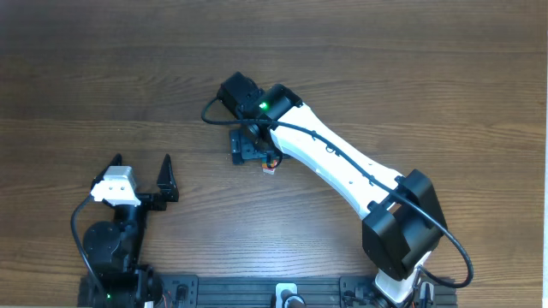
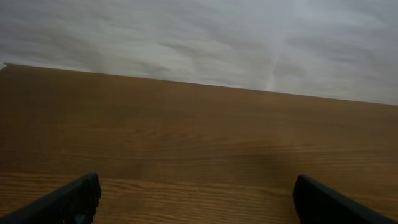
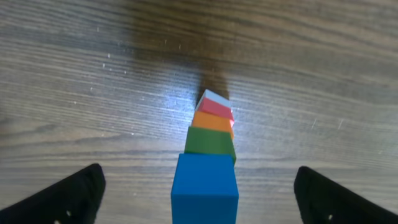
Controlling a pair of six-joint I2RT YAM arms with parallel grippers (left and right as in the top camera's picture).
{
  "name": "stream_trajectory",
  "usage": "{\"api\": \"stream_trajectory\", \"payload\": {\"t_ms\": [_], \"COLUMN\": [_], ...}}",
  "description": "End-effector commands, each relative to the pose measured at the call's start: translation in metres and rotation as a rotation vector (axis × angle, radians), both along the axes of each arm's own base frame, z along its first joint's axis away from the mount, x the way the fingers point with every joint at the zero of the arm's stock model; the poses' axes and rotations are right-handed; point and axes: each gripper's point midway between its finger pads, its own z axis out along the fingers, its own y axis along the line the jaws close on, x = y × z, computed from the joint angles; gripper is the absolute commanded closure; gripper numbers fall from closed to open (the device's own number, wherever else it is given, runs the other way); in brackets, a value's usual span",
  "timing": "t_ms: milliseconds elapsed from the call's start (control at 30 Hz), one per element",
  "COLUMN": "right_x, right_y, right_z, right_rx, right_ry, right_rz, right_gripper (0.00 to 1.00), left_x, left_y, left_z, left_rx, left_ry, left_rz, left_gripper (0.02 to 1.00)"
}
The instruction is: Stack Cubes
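Note:
A tower of several cubes stands on the wooden table [image 3: 74,74]. In the right wrist view the blue cube [image 3: 204,186] is on top, with the green cube [image 3: 210,140], the orange cube [image 3: 212,121] and the red cube [image 3: 216,107] under it, and a pale edge at the base. My right gripper [image 3: 202,199] hangs open straight above the tower, its fingers [image 3: 68,196] wide apart and off the blue cube. From above, the right gripper [image 1: 247,149] covers most of the tower [image 1: 269,168]. My left gripper [image 1: 141,164] stands open and holds nothing near its base.
The left wrist view has bare table [image 2: 199,137] ahead of the left gripper [image 2: 199,208] and a pale wall behind it. The right arm [image 1: 342,171] runs diagonally from the bottom right to the middle. Open wood lies all around the tower.

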Motion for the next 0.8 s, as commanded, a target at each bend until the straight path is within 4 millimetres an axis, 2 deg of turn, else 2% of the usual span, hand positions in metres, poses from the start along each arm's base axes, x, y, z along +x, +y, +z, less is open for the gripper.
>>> {"api": "stream_trajectory", "payload": {"t_ms": [33, 133, 233, 333, 400, 500, 667, 800], "right_x": [0.012, 0.028, 0.051, 0.076, 0.092, 0.103, 0.101, 0.072], "right_y": [-0.002, -0.012, -0.03, -0.061, -0.091, -0.133, -0.194, -0.227], "right_z": [0.001, 0.013, 0.034, 0.061, 0.079, 0.099, 0.121, 0.122], "right_rx": [-0.013, -0.033, -0.048, -0.06, -0.057, -0.058, -0.063, -0.047], "right_ry": [-0.026, -0.071, -0.119, -0.179, -0.225, -0.271, -0.403, -0.53], "right_rz": [-0.001, -0.004, -0.014, -0.058, -0.096, -0.15, -0.176, -0.231], "right_gripper": [0.007, 0.009, 0.007, 0.007, 0.009, 0.007, 0.007, 0.009], "left_x": [0.0, 0.0, 0.0, 0.0, 0.0, 0.0, 0.0, 0.0], "left_y": [-0.003, -0.003, -0.003, -0.003, -0.003, -0.003, -0.003, -0.003], "left_z": [-0.001, -0.001, -0.001, -0.001, -0.001, -0.001, -0.001, -0.001], "left_rx": [0.011, 0.011, 0.011, 0.011, 0.011, 0.011, 0.011, 0.01], "left_ry": [-0.005, -0.005, -0.005, -0.005, -0.005, -0.005, -0.005, -0.005], "left_rz": [-0.018, -0.018, -0.018, -0.018, -0.018, -0.018, -0.018, -0.018], "left_gripper": [0.018, 0.023, 0.02, 0.018, 0.02, 0.018, 0.023, 0.018]}}
